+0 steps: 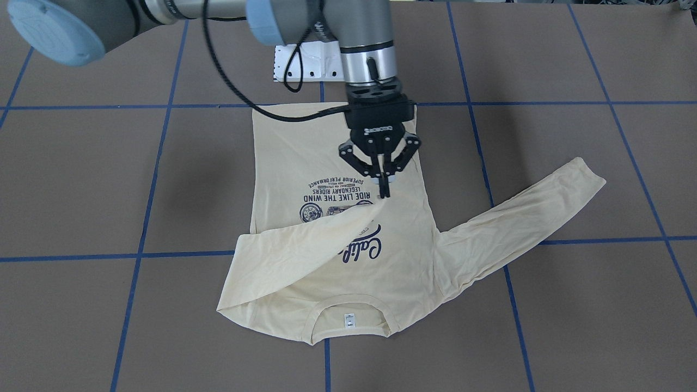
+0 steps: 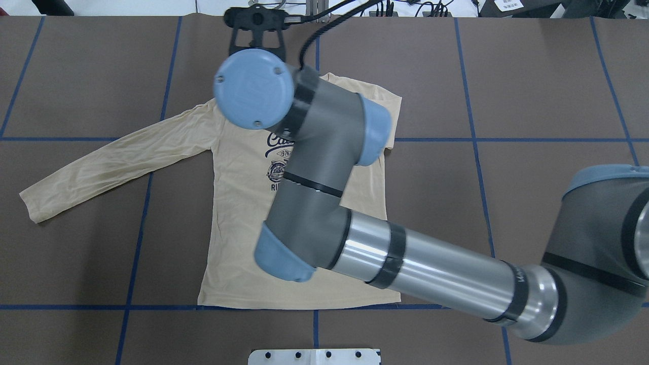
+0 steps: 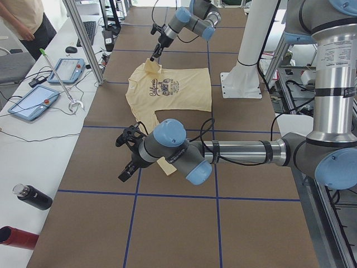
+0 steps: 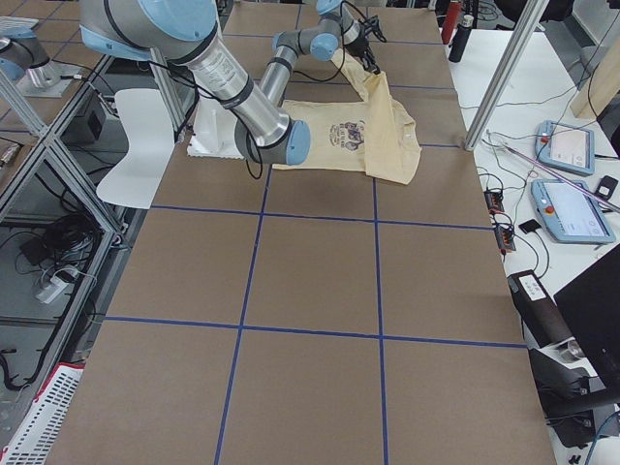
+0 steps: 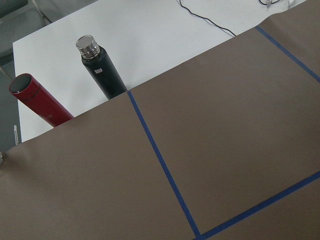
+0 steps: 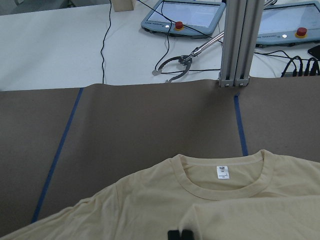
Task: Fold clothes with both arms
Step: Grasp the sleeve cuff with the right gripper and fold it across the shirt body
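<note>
The pale cream-yellow T-shirt [image 1: 294, 158] lies flat, print up, on the brown table, collar and white label [image 6: 222, 172] toward the operators' side. One long sleeve [image 1: 523, 218] stretches out to the side. The other sleeve [image 1: 305, 245] is folded across the chest, and my right gripper [image 1: 384, 188] is shut on its cuff just above the print. That arm covers much of the shirt [image 2: 238, 243] in the overhead view. My left gripper [image 3: 127, 158] hovers beyond the outstretched sleeve's end. It shows only in the exterior left view, so I cannot tell whether it is open or shut.
A red bottle [image 5: 37, 100] and a black bottle [image 5: 102, 70] stand on the white bench past the table's left end. Control tablets [image 3: 32, 100] and a person [image 3: 22, 22] are along the operators' side. The white base plate [image 1: 307, 62] sits behind the shirt's hem.
</note>
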Robot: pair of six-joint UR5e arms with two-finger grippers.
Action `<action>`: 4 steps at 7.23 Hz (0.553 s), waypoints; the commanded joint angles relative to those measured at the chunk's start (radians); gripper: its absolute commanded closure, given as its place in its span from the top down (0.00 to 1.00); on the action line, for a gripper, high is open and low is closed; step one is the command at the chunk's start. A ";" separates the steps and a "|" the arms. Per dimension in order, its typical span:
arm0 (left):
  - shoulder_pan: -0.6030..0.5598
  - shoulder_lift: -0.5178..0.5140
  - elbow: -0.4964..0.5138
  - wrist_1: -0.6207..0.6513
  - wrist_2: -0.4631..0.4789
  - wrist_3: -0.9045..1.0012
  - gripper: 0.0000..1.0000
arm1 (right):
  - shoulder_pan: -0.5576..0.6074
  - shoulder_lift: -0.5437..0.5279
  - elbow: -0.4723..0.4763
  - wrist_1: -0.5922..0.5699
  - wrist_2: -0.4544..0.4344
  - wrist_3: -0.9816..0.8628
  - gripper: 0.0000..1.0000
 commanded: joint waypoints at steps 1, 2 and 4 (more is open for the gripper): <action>0.001 0.000 0.005 0.000 0.000 0.000 1.00 | -0.047 0.187 -0.268 0.010 -0.083 0.046 0.00; 0.001 -0.001 0.005 0.000 0.000 0.000 1.00 | -0.060 0.210 -0.317 0.016 -0.083 0.052 0.00; 0.001 -0.001 0.005 0.000 0.000 0.000 1.00 | -0.080 0.285 -0.456 0.049 -0.089 0.156 0.66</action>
